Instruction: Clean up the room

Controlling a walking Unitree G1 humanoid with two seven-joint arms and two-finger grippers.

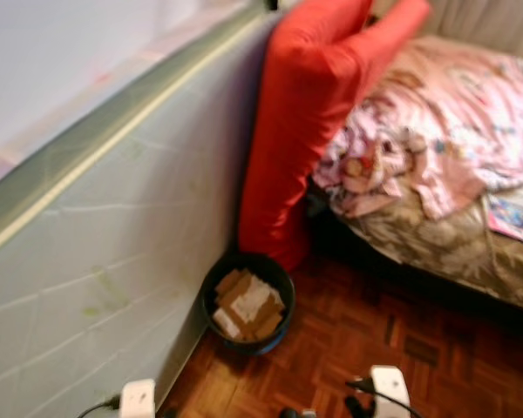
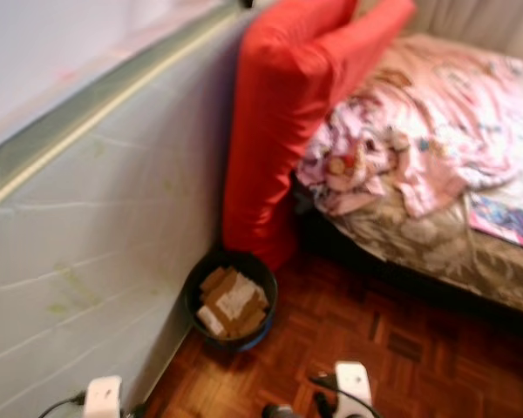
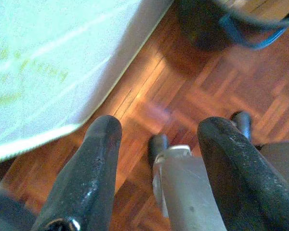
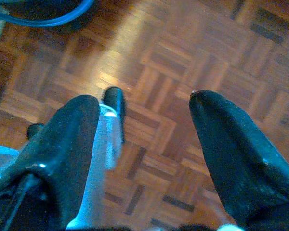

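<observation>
Both arms hang low with nothing in them. The left gripper (image 3: 156,159) has its two black fingers spread apart over bare parquet floor (image 3: 192,101), and the right gripper (image 4: 144,144) is spread wide over the same wood, also empty. Neither is reaching for anything, so this looks like a searching or approaching step: the robot seems to be between pick-ups, looking over the room for what to tidy next.

Just ahead of the left gripper, and ahead and across from the right one, stands a round dark waste bin (image 1: 247,300) with a blue base, close against the pale upended mattress (image 1: 87,261) beside the left arm. It holds flat brown cardboard pieces and a few white scraps, roughly level with its rim.

Further ahead, a tall red cushion (image 1: 296,131) stands just behind the bin, leaning at the bed (image 1: 436,235), where a pink quilt (image 1: 444,131) lies crumpled and a magazine (image 1: 514,218) sits near the edge, well ahead of the right gripper. The next move probably calls for stepping closer to the bed and choosing one loose item there.
</observation>
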